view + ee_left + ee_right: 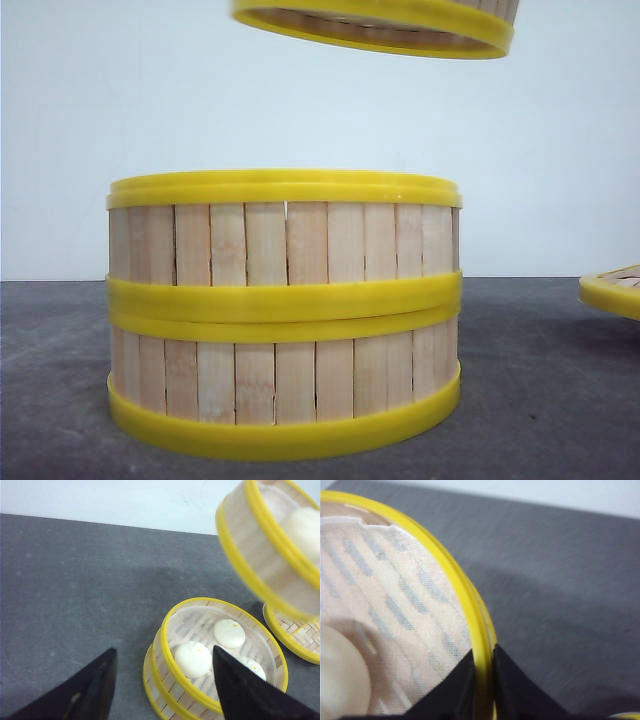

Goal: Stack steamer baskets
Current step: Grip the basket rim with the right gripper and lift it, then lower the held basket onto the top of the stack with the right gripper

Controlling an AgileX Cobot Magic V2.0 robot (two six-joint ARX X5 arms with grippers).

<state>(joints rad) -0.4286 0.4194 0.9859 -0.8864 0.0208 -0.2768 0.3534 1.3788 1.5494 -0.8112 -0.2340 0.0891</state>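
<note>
Left end effector [162,690] gapes; right end effector [483,680] pinches (fingers nearly touching).

I see my left gripper's [162,690] black fingers [87,692] spread, two stacked yellow-banded slatted steamer baskets [215,660] with white buns [193,659], blurred tilted basket [270,545] aloft

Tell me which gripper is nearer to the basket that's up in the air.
Right. The right gripper is clamped on the raised basket's rim; the left gripper is open, apart from it, near the two-basket stack.
</note>
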